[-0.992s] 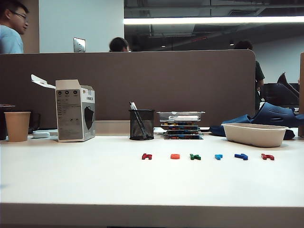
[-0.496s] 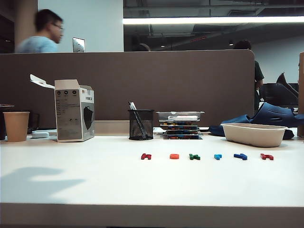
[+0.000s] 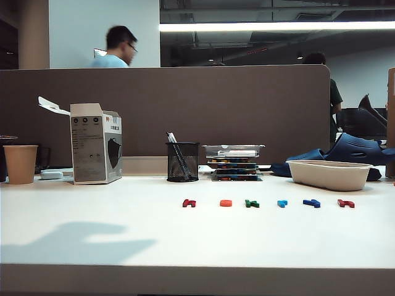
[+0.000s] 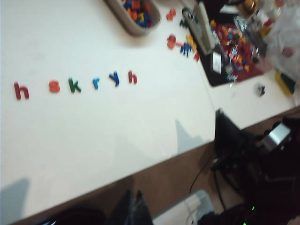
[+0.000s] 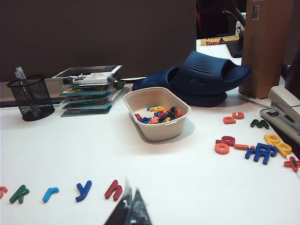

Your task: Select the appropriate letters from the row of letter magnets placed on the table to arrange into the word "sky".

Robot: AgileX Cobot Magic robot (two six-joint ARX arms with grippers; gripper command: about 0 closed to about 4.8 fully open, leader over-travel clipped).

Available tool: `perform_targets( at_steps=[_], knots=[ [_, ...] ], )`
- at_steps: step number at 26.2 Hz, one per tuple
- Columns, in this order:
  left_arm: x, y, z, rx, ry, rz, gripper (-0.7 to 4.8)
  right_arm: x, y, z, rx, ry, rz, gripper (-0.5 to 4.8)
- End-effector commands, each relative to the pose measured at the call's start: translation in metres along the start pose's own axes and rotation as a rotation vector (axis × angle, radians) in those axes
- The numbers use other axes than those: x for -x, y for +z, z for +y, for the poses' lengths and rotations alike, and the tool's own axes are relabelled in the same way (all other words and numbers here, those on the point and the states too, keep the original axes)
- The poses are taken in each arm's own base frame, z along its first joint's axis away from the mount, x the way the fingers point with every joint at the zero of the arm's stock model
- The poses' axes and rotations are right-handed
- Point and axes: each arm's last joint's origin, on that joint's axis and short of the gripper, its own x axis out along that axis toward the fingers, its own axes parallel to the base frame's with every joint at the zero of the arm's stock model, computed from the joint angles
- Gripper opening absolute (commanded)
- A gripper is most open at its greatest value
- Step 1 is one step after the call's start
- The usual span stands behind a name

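We see the row of letter magnets [image 4: 75, 84] lying flat in a straight line across the table [image 3: 123, 240], reading h, s, k, r, y, h, all upright letters. The left gripper [image 4: 133, 208] hangs well apart from it, past the table edge, fingers pressed together. The right gripper [image 5: 131, 211], fingertips together, is held above the table, back from the row.
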Motion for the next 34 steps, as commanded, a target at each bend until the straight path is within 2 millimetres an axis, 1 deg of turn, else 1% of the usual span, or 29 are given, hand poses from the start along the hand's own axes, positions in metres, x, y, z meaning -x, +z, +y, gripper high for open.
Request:
perform_targets(
  at_steps=[1,5,10,18,21,25,28,30,34],
  knots=[
    [0.004,0.006,-0.003,0.01,-0.01,-0.081,-0.05,0.0,0.002,0.0,0.004,0.004,-0.035,-0.01],
    [0.004,0.007,0.002,0.005,0.12,-0.154,-0.05,0.0,0.003,0.001,0.004,0.005,-0.037,-0.01],
    [0.005,0.004,0.008,-0.007,0.228,-0.17,-0.05,0.0,0.003,0.001,0.005,0.006,-0.041,-0.01],
    [0.005,0.002,0.009,-0.011,0.235,-0.139,-0.05,0.001,0.004,0.001,0.005,0.013,-0.041,-0.01],
    [0.005,0.002,0.009,-0.011,0.235,-0.148,-0.05,0.001,0.007,0.001,0.007,0.014,-0.047,-0.01],
    [0.005,0.003,0.009,-0.011,0.236,-0.151,-0.05,0.005,0.024,0.004,0.012,0.008,-0.071,-0.01],
    [0.004,0.003,0.009,-0.011,0.237,-0.149,-0.05,0.016,0.053,0.01,0.006,0.001,-0.033,-0.01],
    [0.004,0.003,0.009,-0.011,0.237,-0.149,-0.05,0.02,0.069,0.014,0.027,0.03,0.001,-0.01],
    [0.004,0.002,0.009,-0.011,0.237,-0.149,-0.05,0.02,0.104,0.02,0.031,0.087,0.082,-0.02]
  ],
)
